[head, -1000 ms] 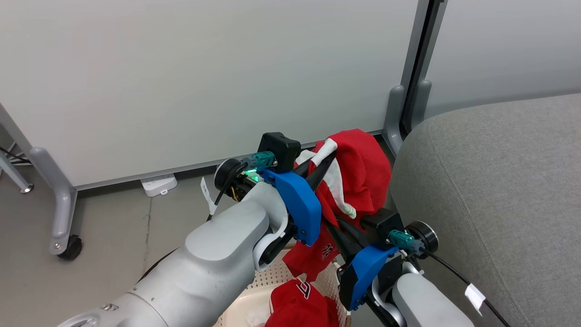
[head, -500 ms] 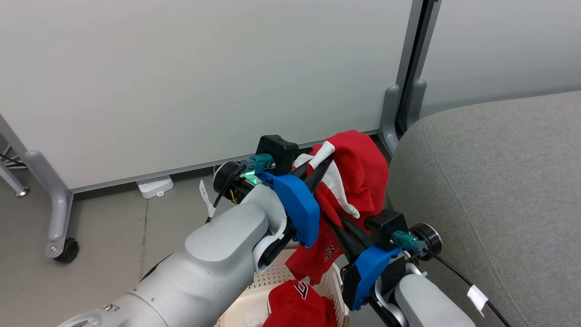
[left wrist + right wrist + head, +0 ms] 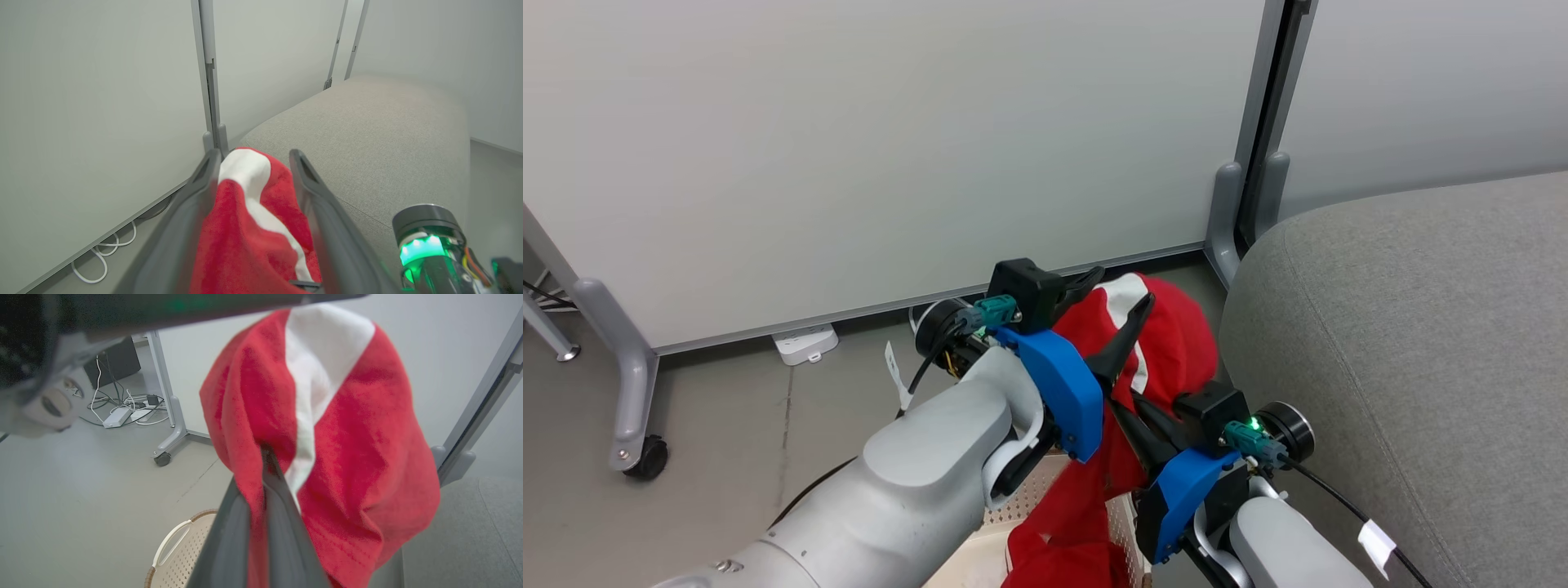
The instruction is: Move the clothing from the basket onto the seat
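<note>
**One piece of clothing (image 3: 1168, 351) aloft on a single grip**

It hangs over the basket (image 3: 1029, 506) at its 6 o'clock, with the seat (image 3: 1405, 327) at 3 o'clock, not yet reached. The right gripper (image 3: 264, 457) is pinched on a fold. The left gripper (image 3: 1123, 286) stands with its fingers apart and cloth loose between them.

Risk: the lone pinch slips, or the hanging tail snags the basket rim.

The right wrist view shows the pinch, which lies by the left gripper's fingers in the head view.

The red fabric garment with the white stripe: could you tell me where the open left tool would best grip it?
Probably the raised top fold of the red fabric garment, where the white stripe crosses it. That fold stands between the spread fingers of the left tool, so closing on it from both sides should do; the shut right tool pinches another part.
</note>
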